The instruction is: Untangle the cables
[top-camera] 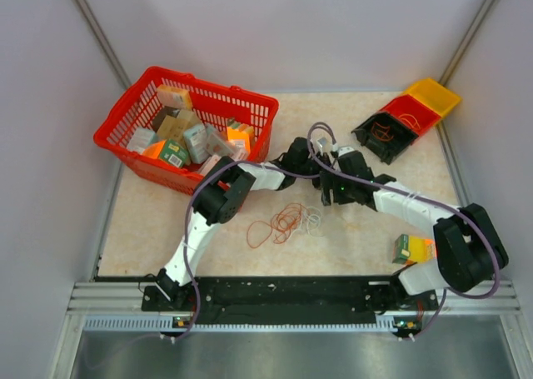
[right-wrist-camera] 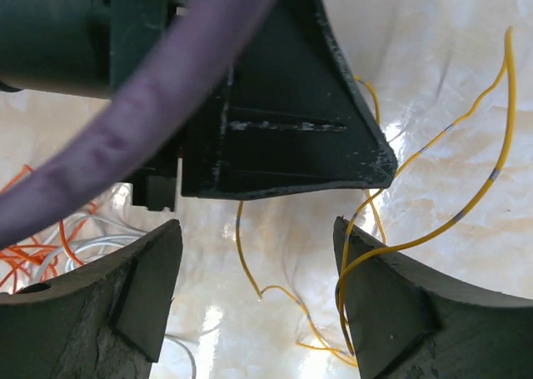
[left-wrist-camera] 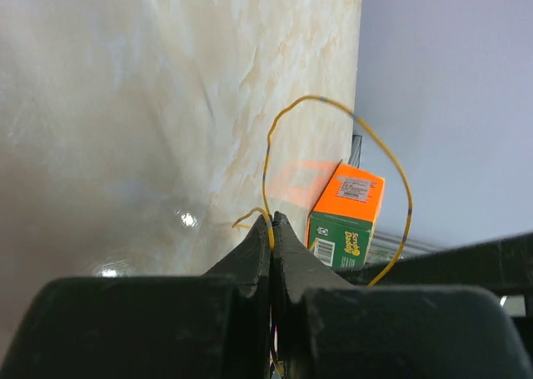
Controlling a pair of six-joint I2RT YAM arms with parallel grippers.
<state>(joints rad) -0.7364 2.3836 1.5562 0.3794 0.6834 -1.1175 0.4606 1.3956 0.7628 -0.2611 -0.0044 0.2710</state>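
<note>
Left wrist view: the left hand point(left-wrist-camera: 273, 222) is pinched tight on a yellow wire point(left-wrist-camera: 410, 206). The right hand point(right-wrist-camera: 256, 233) stands wide beside it. The cables point(top-camera: 287, 219) lie tangled on the bench point(top-camera: 150, 222), between the arms.

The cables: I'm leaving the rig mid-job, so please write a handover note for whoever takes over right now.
Left claw: shut on a thin yellow wire, whose loop stands up past the fingertips.
Right claw: open, gripping nothing; strands of the yellow wire show between its fingers.
Cables: the orange, red and whitish tangle lies near the middle of the table, on the near side of both claws.
Done: one yellow wire is pinched.
Left: the tangle is bunched together and needs separating. Whether the yellow wire is clear of it cannot be told.
</note>
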